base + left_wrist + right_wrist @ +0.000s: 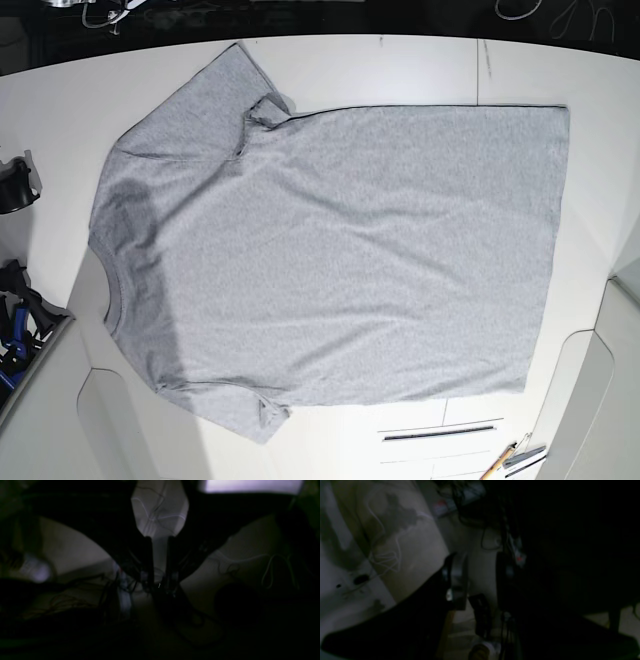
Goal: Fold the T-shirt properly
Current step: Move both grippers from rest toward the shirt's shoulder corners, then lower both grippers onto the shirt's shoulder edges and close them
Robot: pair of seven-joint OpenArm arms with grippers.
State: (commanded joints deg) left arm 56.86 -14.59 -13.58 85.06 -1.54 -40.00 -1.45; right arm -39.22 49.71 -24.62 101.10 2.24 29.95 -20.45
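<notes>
The T-shirt (330, 240) lies spread flat on the white table (400, 65) in the base view. It is plain heather grey, with the collar at the left, the hem at the right and one sleeve toward each of the far and near edges. No lettering shows. Neither arm appears in the base view. Both wrist views are dark and show no shirt. My left gripper (160, 540) has its two fingers parallel with a narrow gap and nothing between them. My right gripper (478, 555) stands with its fingers a small gap apart, also holding nothing.
Dark hardware (15, 185) and a blue-and-black piece (15, 315) sit at the table's left edge. A pencil (500, 462) lies at the near right. Cables (560, 12) run along the far edge. The wrist views show dim floor and loose white cables (270, 570).
</notes>
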